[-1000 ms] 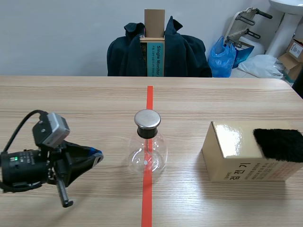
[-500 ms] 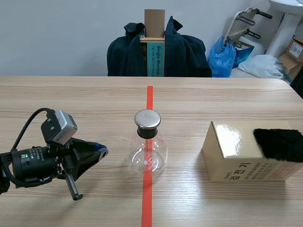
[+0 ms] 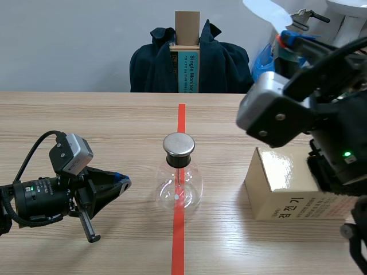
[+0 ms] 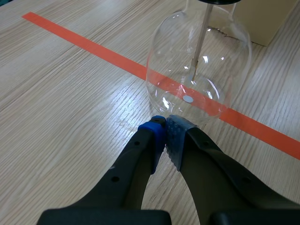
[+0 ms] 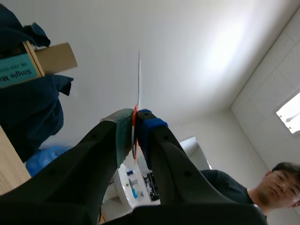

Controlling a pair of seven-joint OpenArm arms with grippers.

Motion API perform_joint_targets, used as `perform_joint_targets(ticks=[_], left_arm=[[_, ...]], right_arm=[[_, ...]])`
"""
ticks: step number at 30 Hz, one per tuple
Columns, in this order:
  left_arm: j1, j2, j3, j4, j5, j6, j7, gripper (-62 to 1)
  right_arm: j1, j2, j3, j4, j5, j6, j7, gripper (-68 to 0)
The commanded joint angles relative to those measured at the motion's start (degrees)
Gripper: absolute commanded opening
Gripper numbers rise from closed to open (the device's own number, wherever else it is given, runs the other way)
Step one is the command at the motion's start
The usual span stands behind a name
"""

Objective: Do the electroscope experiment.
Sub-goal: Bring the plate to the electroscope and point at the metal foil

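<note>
while one claw pinches a sheet, the flask stands on the line

though its walls are clear glass, the flask (image 3: 179, 189) holds little: a thin rod (image 4: 199, 47) hangs down from the neck, and a small pale disc (image 4: 188, 99) shows near its lower end. the flask is round-bellied, plugged by a black stopper (image 3: 178, 160) and topped by a flat, dull metal cap (image 3: 179, 144). it stands upright on the pale wood-grain table (image 3: 86, 120), right on the orange-red tape line (image 3: 181, 114).

the left claw (image 3: 123, 184) sits low beside the flask, clenched on nothing. in the left wrist view its blue and grey dotted pads (image 4: 176, 136) meet, with the glass belly just ahead of them. whether the tips touch the glass cannot be told.

the right claw (image 3: 285, 36) is raised high over the table's right side, grasping a thin white sheet (image 3: 265, 11). in the right wrist view the sheet is seen edge-on, pinched upright between the pads.

a glossy tan cardboard box (image 3: 281, 189) with printed lettering on its side stands closed to the right of the flask, apart from it and partly hidden by the right arm. its contents cannot be seen.
</note>
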Motion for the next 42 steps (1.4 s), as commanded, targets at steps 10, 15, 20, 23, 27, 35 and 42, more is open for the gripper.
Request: perform_joint_targets(ticks=[10,15,20,23,27,35,42], left_arm=[[0.13,-0.28,-0.57,1.25,-0.55,-0.11,-1.01,-59.2],[0.13,-0.28,-0.57,1.25,-0.55,-0.11,-1.01,-59.2],[0.13,-0.28,-0.57,1.25,-0.50,-0.11,-1.01,-59.2],[0.13,-0.28,-0.57,1.25,-0.50,-0.13,-1.01,-59.2],[0.13,-0.28,-0.57,1.25,-0.35,-0.13,-1.03,-57.8],[0.13,-0.28,-0.57,1.25,-0.35,-0.13,-1.03,-57.8],[0.13,-0.28,-0.57,1.25,-0.35,-0.11,-1.01,-57.8]], right_arm=[[0.00,0.94,-8.37,-4.50,-8.76,-0.61,-5.31,-66.7],[0.00,0.92,-8.87,-8.44,-11.06,-0.61,-5.64,-66.7],[0.00,0.92,-8.87,-12.04,-12.50,-0.61,-5.95,-66.7],[0.00,0.94,-8.87,-13.51,-12.94,-0.63,-6.14,-66.7],[0.00,0.96,-8.87,-14.69,-13.90,-0.63,-6.60,-66.7],[-0.02,1.57,-8.85,-16.59,-15.15,-0.68,-6.93,-66.7],[-0.17,1.75,-8.74,-16.83,-15.50,-1.22,-4.52,-66.7]])
